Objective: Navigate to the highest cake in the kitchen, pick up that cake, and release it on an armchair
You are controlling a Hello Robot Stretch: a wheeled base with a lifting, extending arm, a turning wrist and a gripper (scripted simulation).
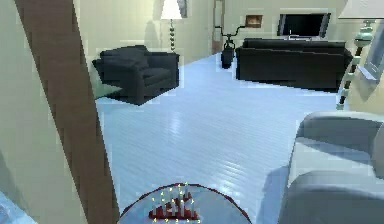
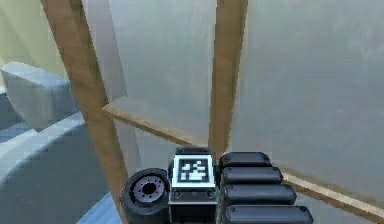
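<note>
The cake sits on a round plate just left of the grey armchair in the forward view, the jaws' state cannot be told, and with a wooden post close beside that armchair, a careless turn might clip it and spill the cake short of the seat.

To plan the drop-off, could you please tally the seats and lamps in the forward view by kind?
Armchairs: 2, the dark armchair and the grey armchair
Sofas: 1, the dark sofa
Lamps: 2, the floor lamp and the right-edge lamp
Total: 5
</note>
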